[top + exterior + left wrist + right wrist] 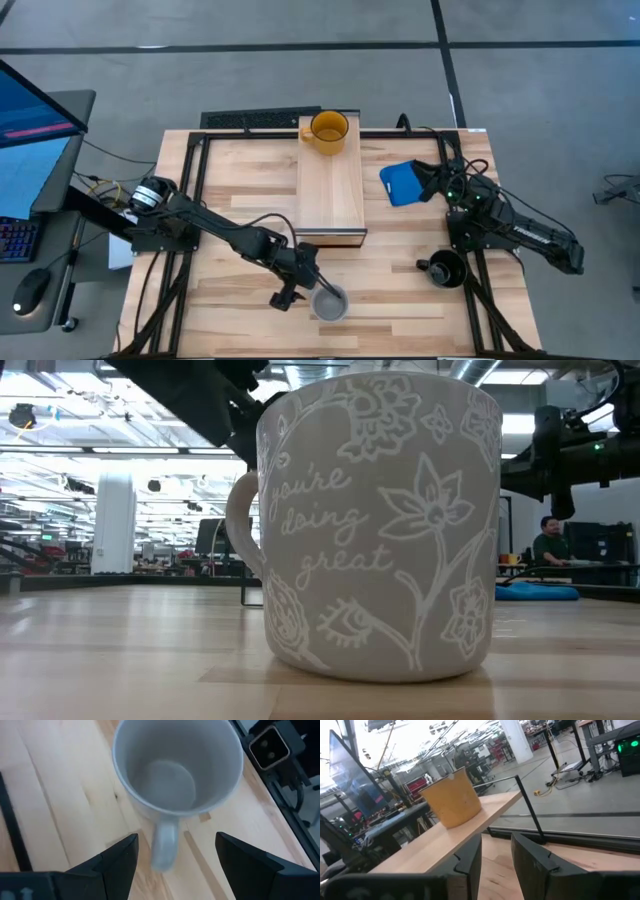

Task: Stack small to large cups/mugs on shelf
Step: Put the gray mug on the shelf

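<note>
The light grey mug (330,302) stands upright on the tabletop near the front edge, its handle (165,845) turned toward my left gripper (175,857). That gripper (305,286) slants down at the mug and is open. One finger stands on each side of the handle without touching it. The yellow mug (328,130) stands on the far end of the shelf (330,195). On the table at the right stands the black mug (445,268). My right gripper (496,855) waits at the right, pointing level at the shelf, open by a narrow gap with nothing in it.
A flat blue object (402,183) lies to the right of the shelf, next to my right arm. Black frame rails (195,200) run along the table's sides. A monitor and keyboard stand beyond the left edge. A person (548,545) sits far back in the room.
</note>
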Available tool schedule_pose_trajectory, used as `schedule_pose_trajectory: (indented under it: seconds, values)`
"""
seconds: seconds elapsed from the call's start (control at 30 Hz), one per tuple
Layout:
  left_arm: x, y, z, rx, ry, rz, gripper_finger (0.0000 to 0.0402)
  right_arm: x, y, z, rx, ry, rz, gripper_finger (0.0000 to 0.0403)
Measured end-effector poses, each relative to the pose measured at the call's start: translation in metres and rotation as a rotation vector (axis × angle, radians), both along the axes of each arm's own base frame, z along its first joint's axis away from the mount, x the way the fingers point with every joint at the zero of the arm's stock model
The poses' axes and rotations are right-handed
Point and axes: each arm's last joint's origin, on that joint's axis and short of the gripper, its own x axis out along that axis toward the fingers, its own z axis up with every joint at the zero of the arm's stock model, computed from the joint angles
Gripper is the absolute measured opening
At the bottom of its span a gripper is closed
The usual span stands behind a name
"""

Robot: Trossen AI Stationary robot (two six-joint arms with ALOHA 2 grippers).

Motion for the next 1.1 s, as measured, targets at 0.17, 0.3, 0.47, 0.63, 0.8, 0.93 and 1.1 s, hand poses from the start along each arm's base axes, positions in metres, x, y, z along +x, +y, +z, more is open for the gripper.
schedule_pose_trajectory:
  seconds: [0.17,0.3,0.47,0.63,0.8,0.93,1.1]
  values:
    - [0.001,0.001,0.0,0.03,-0.014,0.025,0.0256,0.0,0.001,0.0,0.0,0.0,0.007,0.0128]
    - [0.001,0.002,0.0,0.051,-0.015,0.042,0.0256,0.0,0.001,0.0,0.0,0.0,0.007,0.0128]
    - [0.001,0.001,0.0,0.04,-0.014,0.056,0.0256,0.0,0.001,0.0,0.0,0.0,0.007,0.0128]
    - [0.003,-0.004,-0.007,0.024,0.0,0.059,0.0256,0.0,0.001,0.0,0.012,-0.01,0.007,0.0128]
    - [0.009,-0.009,-0.02,0.002,0.005,0.065,0.0256,0.0,0.001,0.0,0.011,-0.011,0.008,0.0128]
    - [0.01,-0.009,-0.02,0.002,0.008,0.069,0.0256,0.001,0.0,0.0,0.013,-0.009,0.007,0.0128]
    - [0.011,-0.009,-0.023,0.01,0.009,0.073,0.0248,0.001,0.0,0.0,0.013,-0.009,0.006,0.0128]
